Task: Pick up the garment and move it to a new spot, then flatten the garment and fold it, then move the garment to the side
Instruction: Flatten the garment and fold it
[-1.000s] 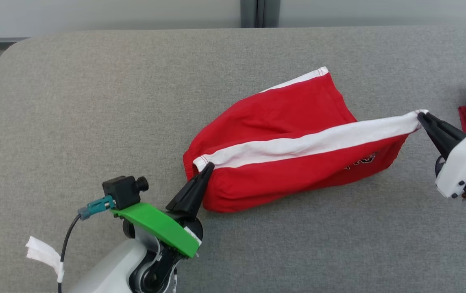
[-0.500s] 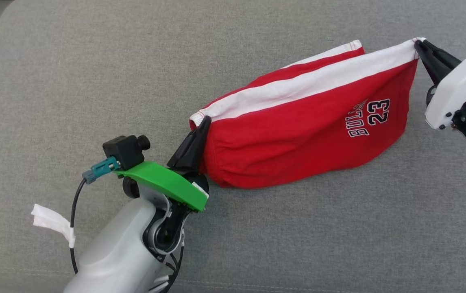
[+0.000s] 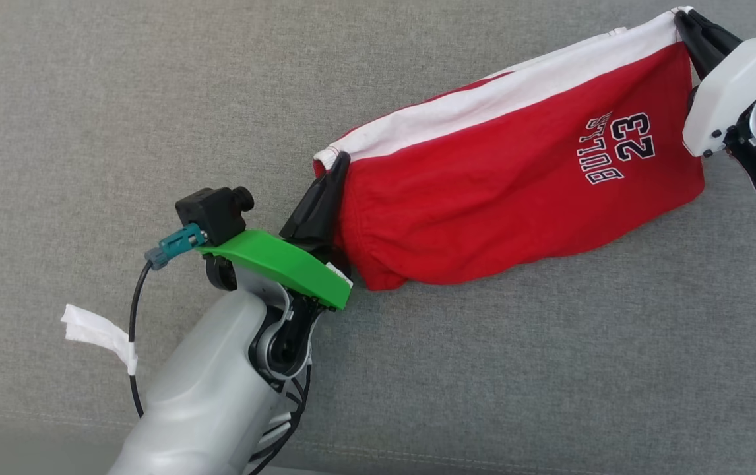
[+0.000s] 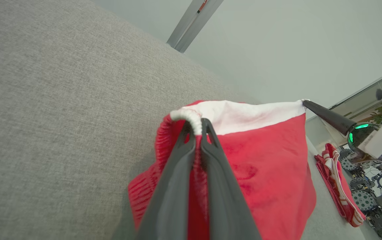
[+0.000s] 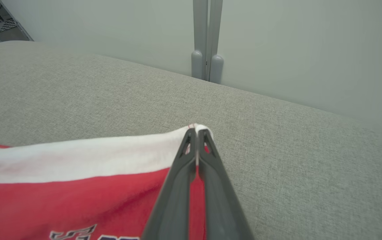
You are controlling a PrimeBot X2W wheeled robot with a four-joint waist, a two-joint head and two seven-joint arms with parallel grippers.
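Note:
The garment (image 3: 503, 204) is a pair of red shorts with a white side stripe and "BULLS 23" print, stretched between both grippers above the grey padded table (image 3: 154, 99). My left gripper (image 3: 337, 163) is shut on the elastic waistband corner at the left end, seen close in the left wrist view (image 4: 197, 125). At the upper right, my right gripper (image 3: 681, 16) is shut on the white hem corner, its fingers pinching the cloth (image 5: 196, 133). The garment's (image 4: 271, 173) lower edge sags onto the table. The right gripper (image 4: 306, 104) also appears in the left wrist view.
A second red and white garment (image 4: 337, 186) lies folded on the table beyond the right arm. A wall and a grey post (image 5: 207, 36) stand behind the table's far edge. Grey tabletop spreads left and in front of the shorts.
Both grippers pulled the garment by its striped edge, so the printed face now hangs toward me. The head camera tilted down, dropping the wall from view.

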